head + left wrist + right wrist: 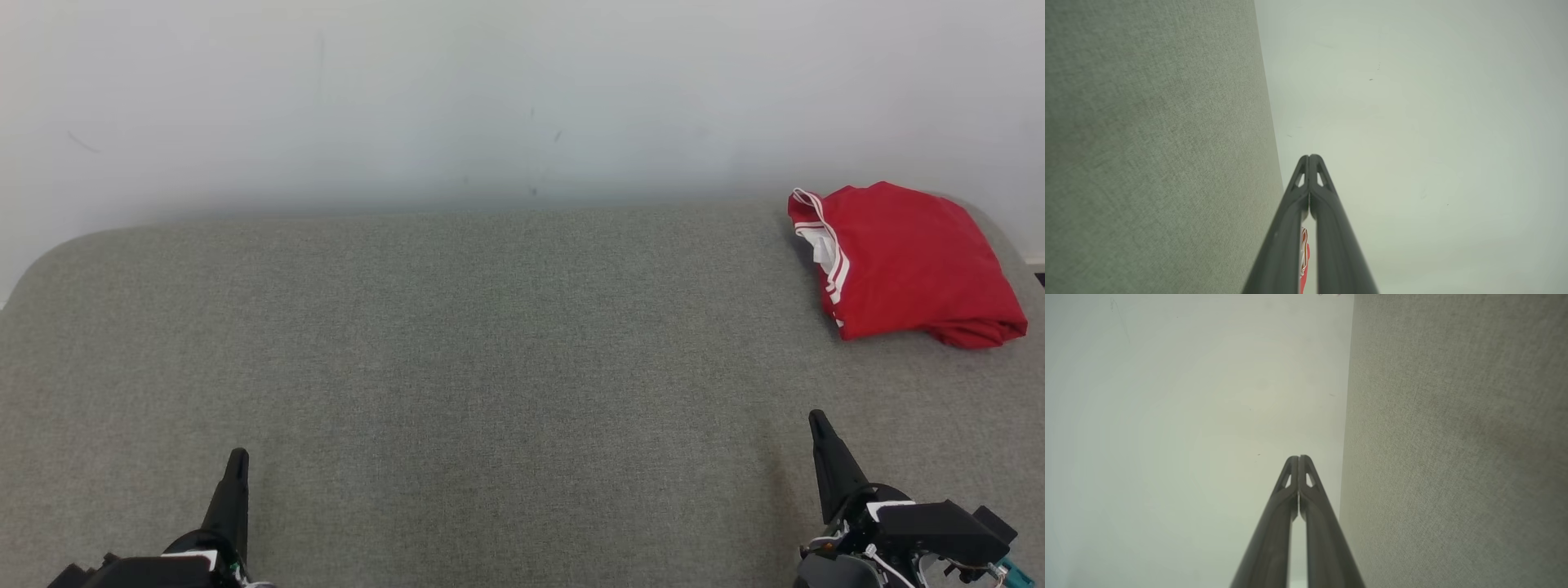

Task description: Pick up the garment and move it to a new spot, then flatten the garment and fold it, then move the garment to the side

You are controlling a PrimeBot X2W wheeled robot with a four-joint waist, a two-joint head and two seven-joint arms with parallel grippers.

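Note:
A red garment (906, 261) with white stripes lies folded at the far right of the grey fabric surface (490, 367), near its back edge. A sliver of the garment (1304, 253) peeks between the finger bases in the left wrist view. My left gripper (237, 459) rests shut at the lower left, tips together (1309, 157), holding nothing. At the lower right my right gripper (816, 420) is also shut and empty (1298, 458), well in front of the garment.
A pale wall (490, 98) rises right behind the grey surface. The surface has rounded back corners, and its right edge runs close past the garment.

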